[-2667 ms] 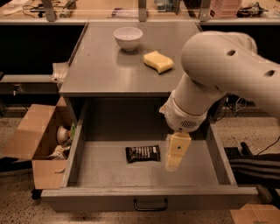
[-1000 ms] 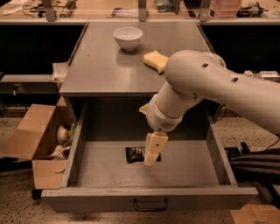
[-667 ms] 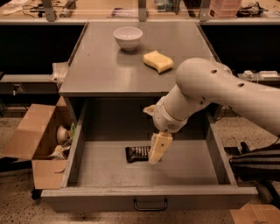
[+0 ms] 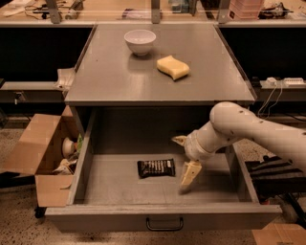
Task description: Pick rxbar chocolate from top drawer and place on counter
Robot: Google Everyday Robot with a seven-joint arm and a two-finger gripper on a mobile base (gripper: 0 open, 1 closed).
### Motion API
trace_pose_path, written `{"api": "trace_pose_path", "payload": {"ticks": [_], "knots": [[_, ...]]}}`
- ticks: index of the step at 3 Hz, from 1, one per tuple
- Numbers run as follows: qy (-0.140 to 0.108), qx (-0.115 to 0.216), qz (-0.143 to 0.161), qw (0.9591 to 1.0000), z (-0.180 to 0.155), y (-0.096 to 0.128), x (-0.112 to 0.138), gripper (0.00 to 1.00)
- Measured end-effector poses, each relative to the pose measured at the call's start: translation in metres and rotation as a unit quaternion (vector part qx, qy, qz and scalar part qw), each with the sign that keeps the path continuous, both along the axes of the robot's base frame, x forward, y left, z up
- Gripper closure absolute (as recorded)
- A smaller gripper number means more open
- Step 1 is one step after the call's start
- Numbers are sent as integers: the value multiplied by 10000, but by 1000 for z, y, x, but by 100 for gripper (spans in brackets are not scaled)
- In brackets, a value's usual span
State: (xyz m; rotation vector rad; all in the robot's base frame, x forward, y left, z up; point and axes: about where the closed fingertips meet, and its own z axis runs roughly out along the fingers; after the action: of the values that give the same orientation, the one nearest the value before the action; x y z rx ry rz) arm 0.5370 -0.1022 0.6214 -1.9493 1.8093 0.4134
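The top drawer (image 4: 162,217) is pulled open. The rxbar chocolate (image 4: 156,167), a dark wrapper with white lettering, lies flat on the drawer floor near the middle. My gripper (image 4: 184,158) is down inside the drawer, just right of the bar's right end. It is open and empty, with one cream finger (image 4: 190,174) toward the front and the other (image 4: 179,139) toward the back. The white arm (image 4: 248,129) comes in from the right. The grey counter (image 4: 114,72) is directly above the drawer.
A white bowl (image 4: 139,41) and a yellow sponge (image 4: 173,67) sit on the counter's far half. A brown cardboard box (image 4: 43,148) with clutter stands on the floor left of the drawer. A cluttered bench (image 4: 95,7) runs along the back.
The arm has swung lower and to the right, so the counter is now unobstructed. The gripper has moved from over the bar to its right end. The bar has not moved.
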Motion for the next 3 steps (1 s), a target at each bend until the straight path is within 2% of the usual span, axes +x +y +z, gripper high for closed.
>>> {"api": "trace_pose_path", "payload": {"ticks": [1,3], "knots": [[55,78,60,9999,-39,-14,9,0],[65,91,71,9999,-42,-17,11,0]]}}
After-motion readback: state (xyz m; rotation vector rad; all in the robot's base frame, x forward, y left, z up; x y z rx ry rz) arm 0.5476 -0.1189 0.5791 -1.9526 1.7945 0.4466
